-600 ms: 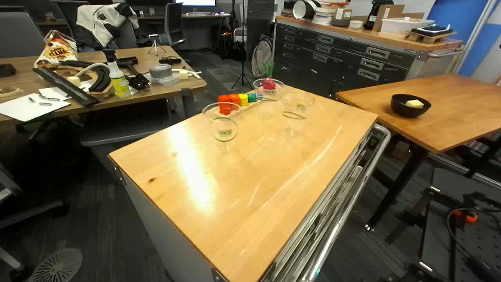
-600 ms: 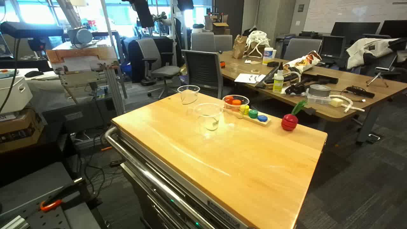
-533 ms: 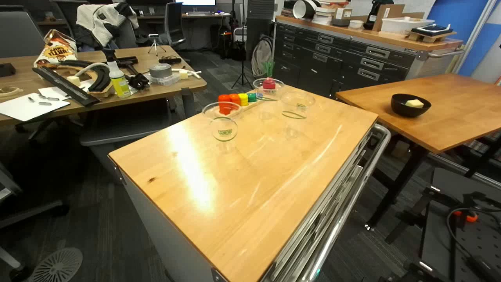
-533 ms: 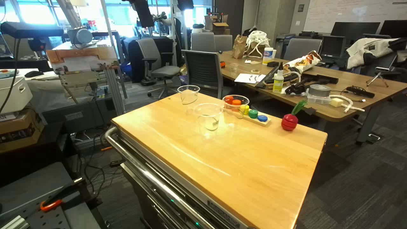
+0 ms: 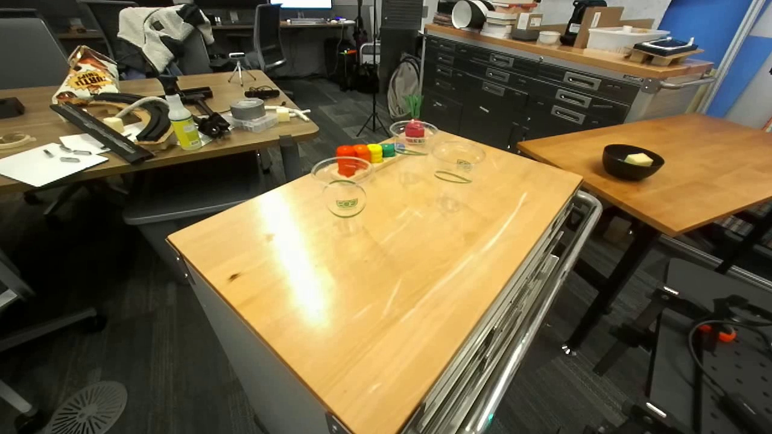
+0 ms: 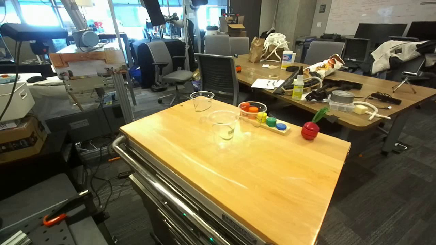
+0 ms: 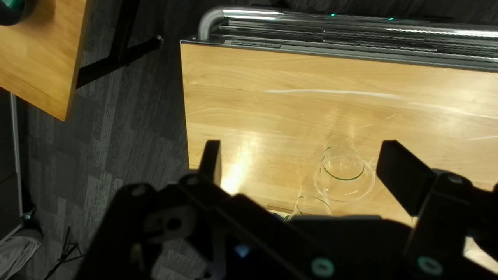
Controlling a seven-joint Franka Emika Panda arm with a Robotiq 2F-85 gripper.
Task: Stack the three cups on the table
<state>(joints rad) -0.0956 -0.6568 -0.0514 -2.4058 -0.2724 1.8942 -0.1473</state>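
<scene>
Three clear plastic cups stand apart and upright on the light wood table (image 5: 374, 289). One cup (image 5: 347, 202) (image 6: 202, 101) stands nearest the table's left end in an exterior view. One cup (image 5: 458, 163) (image 6: 223, 127) stands closest to the rail side. One cup (image 5: 412, 144) (image 6: 252, 115) stands by the coloured blocks. My gripper (image 7: 299, 151) is open and empty, high above the table. In the wrist view the rail-side cup (image 7: 344, 175) shows between the fingers. The cup by the blocks (image 7: 311, 206) is partly hidden by the gripper; the third is not clearly visible. Dark fingertips of the gripper (image 6: 178, 15) show in the wrist view.
A strip of coloured blocks (image 6: 271, 121) lies by the back edge. A red toy radish (image 6: 310, 130) stands to its right. A metal rail (image 5: 543, 301) runs along a table side. A wooden table with a black bowl (image 5: 630, 169) and a cluttered desk (image 5: 241, 90) stand nearby.
The gripper's dark fingertips have not moved. The cups have not moved.
</scene>
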